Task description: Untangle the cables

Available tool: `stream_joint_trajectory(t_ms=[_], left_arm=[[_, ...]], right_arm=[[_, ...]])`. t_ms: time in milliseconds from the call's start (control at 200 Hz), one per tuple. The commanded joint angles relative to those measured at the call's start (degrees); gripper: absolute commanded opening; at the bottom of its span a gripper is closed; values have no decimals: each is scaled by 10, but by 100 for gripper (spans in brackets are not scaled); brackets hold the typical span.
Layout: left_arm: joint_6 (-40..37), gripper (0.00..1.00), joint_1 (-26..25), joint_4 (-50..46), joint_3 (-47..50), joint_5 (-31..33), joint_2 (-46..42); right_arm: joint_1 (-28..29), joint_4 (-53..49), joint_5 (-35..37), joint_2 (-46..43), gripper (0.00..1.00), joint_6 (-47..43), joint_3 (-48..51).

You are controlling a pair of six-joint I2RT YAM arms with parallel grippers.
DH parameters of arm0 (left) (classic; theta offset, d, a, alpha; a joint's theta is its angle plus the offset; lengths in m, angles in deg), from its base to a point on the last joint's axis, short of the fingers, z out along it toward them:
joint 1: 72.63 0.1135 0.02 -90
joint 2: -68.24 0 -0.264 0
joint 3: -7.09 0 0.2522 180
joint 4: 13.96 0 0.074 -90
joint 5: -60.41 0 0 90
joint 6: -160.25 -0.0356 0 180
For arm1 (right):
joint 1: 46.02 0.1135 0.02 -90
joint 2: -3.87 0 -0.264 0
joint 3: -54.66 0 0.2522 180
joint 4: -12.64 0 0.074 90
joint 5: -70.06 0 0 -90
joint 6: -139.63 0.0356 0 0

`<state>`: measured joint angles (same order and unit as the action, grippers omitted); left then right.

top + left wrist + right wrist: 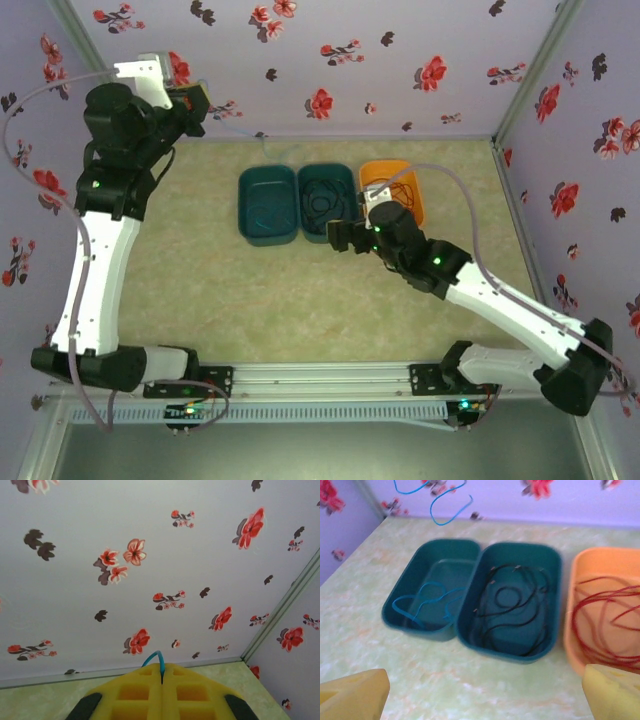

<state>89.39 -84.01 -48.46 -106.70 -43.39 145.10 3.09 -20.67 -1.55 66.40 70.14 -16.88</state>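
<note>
On a pale green marbled table [300, 320] walled in flowered lilac panels [400, 40], the left gripper [162, 676] pinches a blue cable [156, 656] aloft while the right gripper [484, 690] gapes wide (nothing between its jaws) before a teal tub [447, 547] holding a second blue cable [420, 602], a middle tub [520, 547] of black cables [512, 605] and an orange tub [577, 575] of red cables [600, 610].

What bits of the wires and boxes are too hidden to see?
- Orange bin: right side cut off by the right wrist view's edge.
- Hanging blue cable: top end runs past that view's upper edge.
- Left gripper: its shut fingers hide most of the blue strand, left wrist view.
- Black cables: too small from above to trace.
</note>
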Motion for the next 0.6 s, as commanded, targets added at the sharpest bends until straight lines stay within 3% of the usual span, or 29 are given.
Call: stream_joint_trajectory(t_ms=[0, 290, 595], left_arm=[[9, 0, -2, 37, -11, -31, 28], [29, 0, -11, 57, 42, -87, 71], [24, 0, -32, 54, 136, -90, 79]], right_arm=[[-3, -20, 92, -28, 99, -15, 12], [-4, -10, 124, -43, 99, -29, 14], [-4, -5, 128, -39, 99, -42, 1]])
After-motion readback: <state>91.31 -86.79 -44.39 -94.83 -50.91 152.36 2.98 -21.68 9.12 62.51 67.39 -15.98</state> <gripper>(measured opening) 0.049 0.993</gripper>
